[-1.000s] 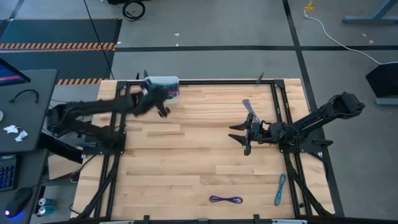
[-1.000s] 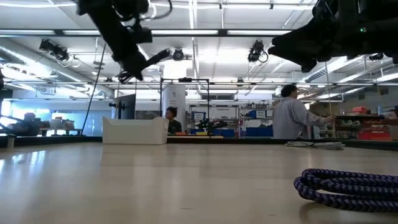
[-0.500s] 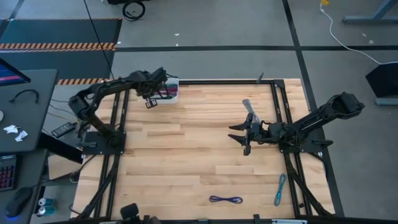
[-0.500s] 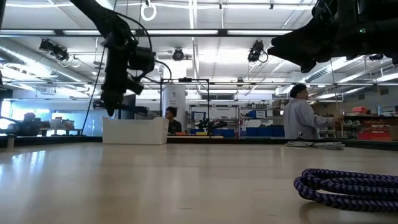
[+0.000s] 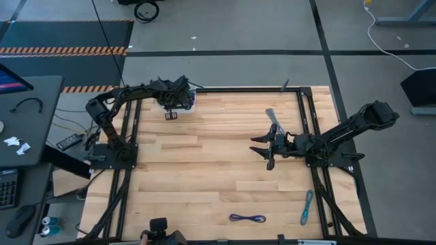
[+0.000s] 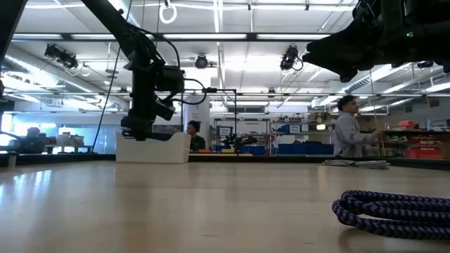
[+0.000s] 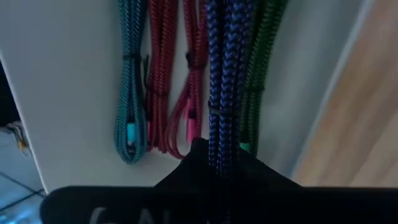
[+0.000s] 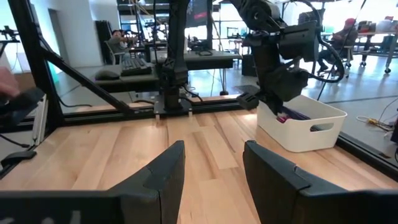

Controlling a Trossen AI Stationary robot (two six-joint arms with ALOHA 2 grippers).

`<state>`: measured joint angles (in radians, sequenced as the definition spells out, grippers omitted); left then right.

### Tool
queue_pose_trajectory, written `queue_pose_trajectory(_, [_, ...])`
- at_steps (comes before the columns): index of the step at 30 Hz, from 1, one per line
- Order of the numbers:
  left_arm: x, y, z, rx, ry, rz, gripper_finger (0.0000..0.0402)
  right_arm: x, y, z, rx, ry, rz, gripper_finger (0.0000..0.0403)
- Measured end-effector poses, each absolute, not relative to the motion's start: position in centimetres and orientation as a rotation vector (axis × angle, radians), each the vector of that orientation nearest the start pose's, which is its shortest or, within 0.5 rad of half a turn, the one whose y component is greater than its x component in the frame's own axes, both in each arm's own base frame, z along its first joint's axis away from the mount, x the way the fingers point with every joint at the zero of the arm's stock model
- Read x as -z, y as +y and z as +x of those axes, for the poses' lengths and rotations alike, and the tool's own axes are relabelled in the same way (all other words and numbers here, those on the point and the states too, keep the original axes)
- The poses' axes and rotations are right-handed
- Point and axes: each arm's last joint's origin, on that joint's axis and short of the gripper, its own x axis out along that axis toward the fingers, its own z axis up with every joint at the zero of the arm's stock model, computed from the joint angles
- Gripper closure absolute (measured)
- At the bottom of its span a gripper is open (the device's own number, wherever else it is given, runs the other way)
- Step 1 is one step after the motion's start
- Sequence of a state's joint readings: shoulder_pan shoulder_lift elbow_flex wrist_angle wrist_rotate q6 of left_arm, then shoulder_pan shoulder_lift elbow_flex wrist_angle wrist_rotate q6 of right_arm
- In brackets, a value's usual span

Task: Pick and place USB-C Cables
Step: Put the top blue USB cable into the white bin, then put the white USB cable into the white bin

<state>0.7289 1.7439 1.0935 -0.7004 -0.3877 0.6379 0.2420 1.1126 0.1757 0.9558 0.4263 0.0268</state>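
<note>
My left gripper points down over the white bin at the table's far left and is shut on a blue-purple braided cable. Teal, maroon and green cables lie flat on the bin's floor. My right gripper hovers open right of the table's centre, touching nothing. A grey cable lies just beyond it. A purple cable and a light-blue one lie near the near edge. My left gripper pinches the blue-purple cable bundle between its two fingers, coming from above and pointing down. The bundle runs lengthwise away from the fingertips down into the bin, over the cables lying there. The fingers hide which end they are on.
The bin stands against the black frame rail at the far edge. Bare wood lies between the two arms. The purple cable lies close to the low camera. People move about in the room beyond the table.
My left arm has swung back over the bin. Its gripper has tipped from a slant to pointing more steeply down and has come down toward the bin, carrying the cable with it. My right arm has kept still.
</note>
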Motion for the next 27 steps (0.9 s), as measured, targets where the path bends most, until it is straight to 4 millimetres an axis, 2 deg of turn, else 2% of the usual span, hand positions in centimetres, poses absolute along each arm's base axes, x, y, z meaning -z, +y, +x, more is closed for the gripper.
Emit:
queue_pose_trajectory(3, [-16.9, 22.1, 23.1, -0.437, 1.597, 0.249, 0.0345, -18.0, 3.4, 18.8, 0.184, -0.021, 0.033, 0.0234])
queue_pose_trajectory(8, [-18.1, 22.4, 23.2, -0.462, 1.562, 0.277, 0.0271, -18.0, 3.4, 18.8, 0.184, -0.021, 0.033, 0.0234])
queue_pose_trajectory(11, [-20.3, 22.7, 23.1, -0.562, 1.574, 0.272, 0.0224, -18.0, 3.4, 18.8, 0.184, -0.020, 0.032, 0.0234])
queue_pose_trajectory(13, [-22.5, 22.9, 23.2, -0.675, 1.547, 0.257, 0.0201, -18.0, 3.4, 18.8, 0.184, -0.018, 0.030, 0.0234])
queue_pose_trajectory(16, [-26.2, 22.2, 23.2, -0.812, 1.436, 0.234, 0.0183, -18.0, 3.4, 18.8, 0.190, -0.019, 0.028, 0.0234])
queue_pose_trajectory(20, [-30.5, 19.2, 23.2, -0.894, 1.188, 0.220, 0.0189, -18.0, 3.5, 18.7, 0.208, -0.015, 0.021, 0.0234])
queue_pose_trajectory(22, [-31.7, 17.0, 23.3, -0.883, 1.034, 0.203, 0.0200, -18.1, 3.8, 18.6, 0.218, -0.020, 0.023, 0.0234])
queue_pose_trajectory(25, [-32.0, 13.2, 23.6, -0.815, 0.803, 0.187, 0.0221, -18.1, 4.3, 18.3, 0.271, -0.001, 0.015, 0.0237])
queue_pose_trajectory(27, [-31.0, 10.7, 23.8, -0.762, 0.677, 0.177, 0.0234, -18.4, 4.8, 18.4, 0.295, 0.038, -0.006, 0.0241])
